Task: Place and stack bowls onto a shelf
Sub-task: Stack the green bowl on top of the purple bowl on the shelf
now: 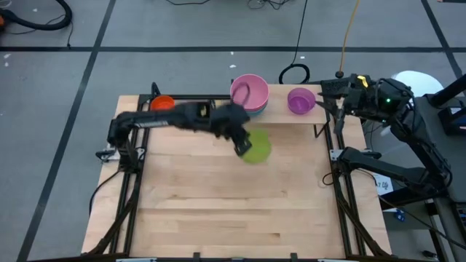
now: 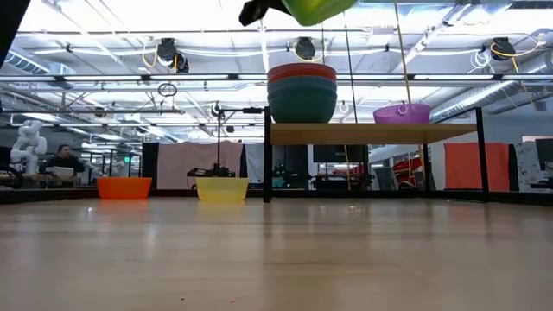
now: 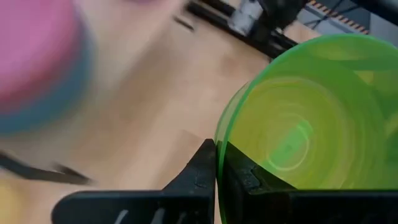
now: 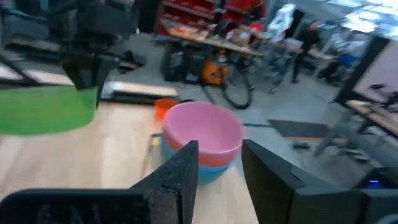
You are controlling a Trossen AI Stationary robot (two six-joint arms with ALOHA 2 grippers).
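While the green bowl (image 1: 256, 147) is clamped by its thin rim in the left gripper (image 3: 216, 163), it's held up in the air over the table, just in front of the shelf (image 2: 371, 132), its smooth glossy plastic hollow facing up. A pink-topped stack (image 1: 250, 92) and a purple bowl (image 1: 301, 100) are seen on the wood shelf. The right gripper (image 4: 219, 163) is moving by the shelf's right end, fingers spread on nothing.
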